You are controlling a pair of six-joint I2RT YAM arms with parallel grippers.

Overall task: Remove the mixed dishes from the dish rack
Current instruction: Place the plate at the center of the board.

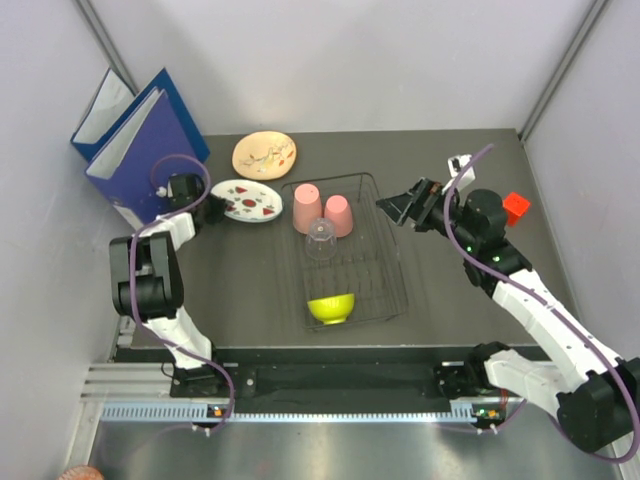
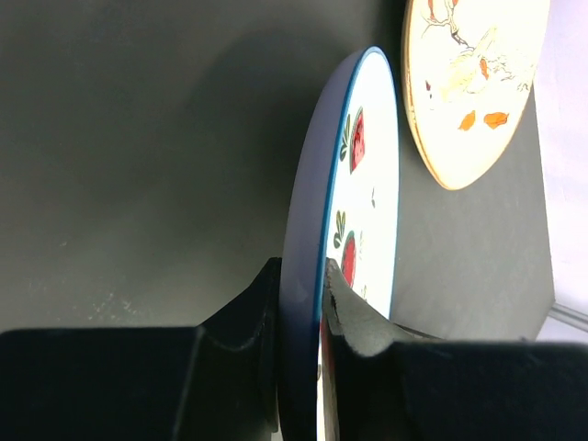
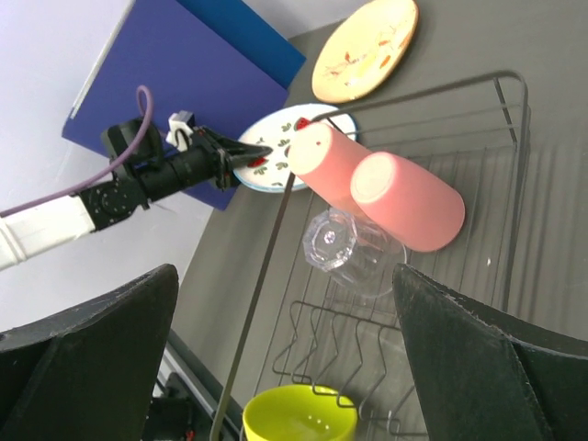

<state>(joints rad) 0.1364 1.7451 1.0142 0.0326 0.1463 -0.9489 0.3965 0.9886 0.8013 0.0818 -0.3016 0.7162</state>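
Black dish rack [image 1: 372, 275] with clear glass [image 1: 320, 240] and lime-yellow bowl [image 1: 331, 308] inside

Table [image 1: 240, 300]: dark grey, matte.
Tan plate [image 1: 265, 155]: flat, far centre.
Fruit plate [image 1: 247, 200]: just left of rack; contact with table unclear.
Rack [image 1: 345, 177]: black wire, centre.
Binder [image 1: 150, 140]: blue, far-left corner.
Cube [image 1: 516, 207]: red, right edge.

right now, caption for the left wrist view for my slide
Left jaws pinch the white fruit-print plate by its rim, tan patterned plate beyond.
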